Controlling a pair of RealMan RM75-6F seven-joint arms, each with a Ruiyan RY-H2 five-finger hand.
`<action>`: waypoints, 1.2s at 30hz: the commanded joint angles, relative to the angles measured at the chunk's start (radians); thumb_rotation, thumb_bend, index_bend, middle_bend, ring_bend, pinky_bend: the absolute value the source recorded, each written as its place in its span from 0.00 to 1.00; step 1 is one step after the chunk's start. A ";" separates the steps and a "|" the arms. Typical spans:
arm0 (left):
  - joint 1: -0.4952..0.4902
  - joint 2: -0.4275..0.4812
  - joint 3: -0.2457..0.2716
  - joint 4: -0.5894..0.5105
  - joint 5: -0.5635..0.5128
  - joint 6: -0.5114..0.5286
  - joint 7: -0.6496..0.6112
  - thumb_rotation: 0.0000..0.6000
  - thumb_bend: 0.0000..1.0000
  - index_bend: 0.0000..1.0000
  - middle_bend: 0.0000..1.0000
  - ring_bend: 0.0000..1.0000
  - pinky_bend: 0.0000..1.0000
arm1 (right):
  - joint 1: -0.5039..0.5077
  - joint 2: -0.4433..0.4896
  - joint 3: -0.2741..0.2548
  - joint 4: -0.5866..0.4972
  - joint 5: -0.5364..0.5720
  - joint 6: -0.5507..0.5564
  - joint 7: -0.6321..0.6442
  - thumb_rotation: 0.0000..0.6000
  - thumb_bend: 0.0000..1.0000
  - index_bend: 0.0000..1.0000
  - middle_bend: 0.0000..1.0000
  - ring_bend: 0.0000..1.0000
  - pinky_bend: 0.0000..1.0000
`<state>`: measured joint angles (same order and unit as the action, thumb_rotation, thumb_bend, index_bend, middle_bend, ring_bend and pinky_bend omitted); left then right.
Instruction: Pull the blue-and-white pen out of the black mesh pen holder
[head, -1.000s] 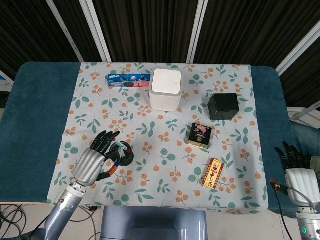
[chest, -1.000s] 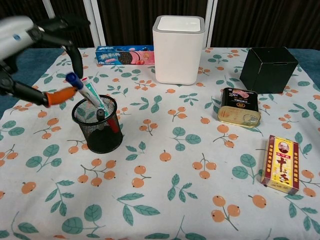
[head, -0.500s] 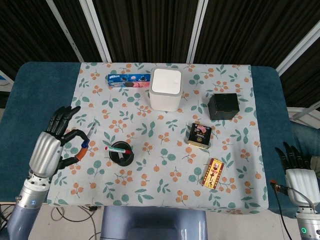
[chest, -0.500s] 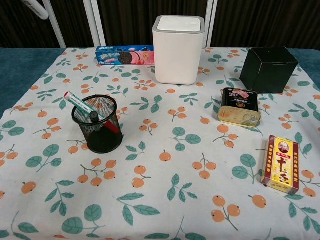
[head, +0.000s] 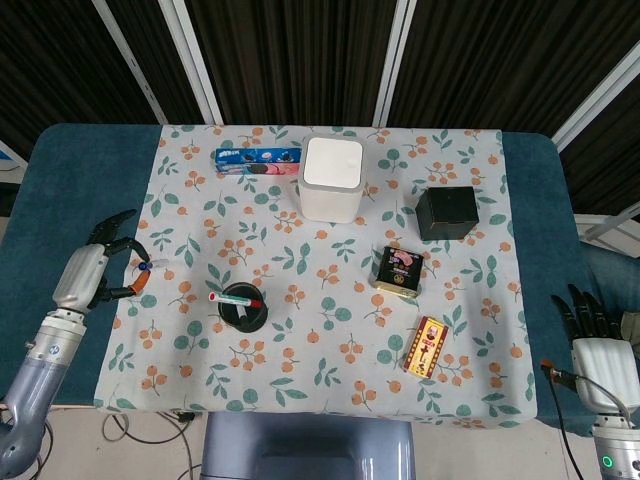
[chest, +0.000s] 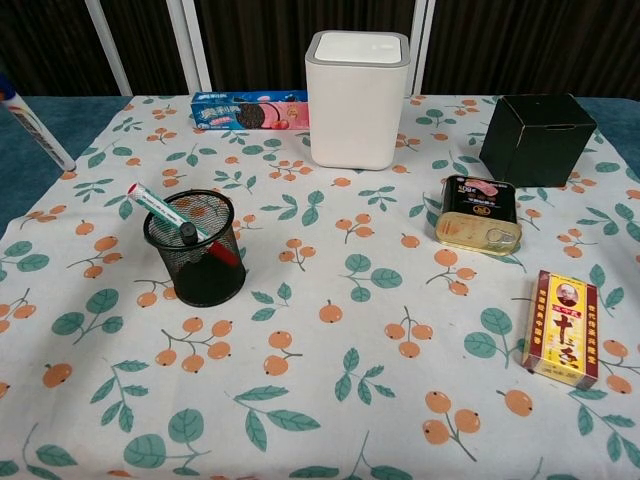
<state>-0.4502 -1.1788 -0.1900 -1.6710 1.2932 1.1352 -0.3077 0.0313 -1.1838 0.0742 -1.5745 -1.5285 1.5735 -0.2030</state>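
1. Left hand (head: 92, 272): fingers curled around the blue-and-white pen (head: 143, 266), pen held clear of the table in the head view; only a white shaft with a blue tip visible in the chest view at the far left edge, well left of the black mesh pen holder (chest: 196, 248).
2. Right hand (head: 595, 345): at rest at the table's right edge, far right of the holder, fingers apart, holding nothing.
3. Holder contents: green-and-white tube (chest: 170, 216) leaning on the rim, plus a white marker with a black end (chest: 203, 244) inside; no blue-and-white pen left in it.
4. Change over the last second: one second ago, left hand directly over the holder with the pen's blue tip just above the rim; half a second ago, hand and pen already left of the holder; now further left, out over the cloth's edge.
5. Meaning for the task: extraction judged complete, pen fully free of the mesh.
6. Other differences: tube tilted further over than before, toward the left of the holder; holder itself in place.
7. Unchanged beyond the holder: white bin (chest: 358, 96), cookie pack (chest: 249, 109), black box (chest: 537, 137), tin (chest: 478, 214), yellow-and-red box (chest: 564, 327).
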 joint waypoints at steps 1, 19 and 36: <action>-0.036 -0.046 -0.006 0.031 -0.042 -0.042 0.039 1.00 0.41 0.56 0.06 0.00 0.00 | 0.000 0.000 0.000 0.000 -0.001 0.001 0.002 1.00 0.19 0.13 0.00 0.07 0.20; -0.186 -0.162 -0.064 0.055 -0.289 -0.212 0.261 1.00 0.40 0.53 0.06 0.00 0.00 | -0.001 0.004 0.001 -0.004 0.003 -0.004 0.010 1.00 0.19 0.13 0.00 0.07 0.20; -0.265 -0.235 -0.086 -0.007 -0.412 -0.076 0.531 1.00 0.26 0.09 0.01 0.00 0.00 | 0.000 0.005 0.001 -0.003 0.002 -0.005 0.014 1.00 0.19 0.13 0.00 0.07 0.20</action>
<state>-0.7119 -1.4107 -0.2641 -1.6422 0.8680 1.0181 0.2102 0.0315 -1.1791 0.0750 -1.5771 -1.5266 1.5687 -0.1893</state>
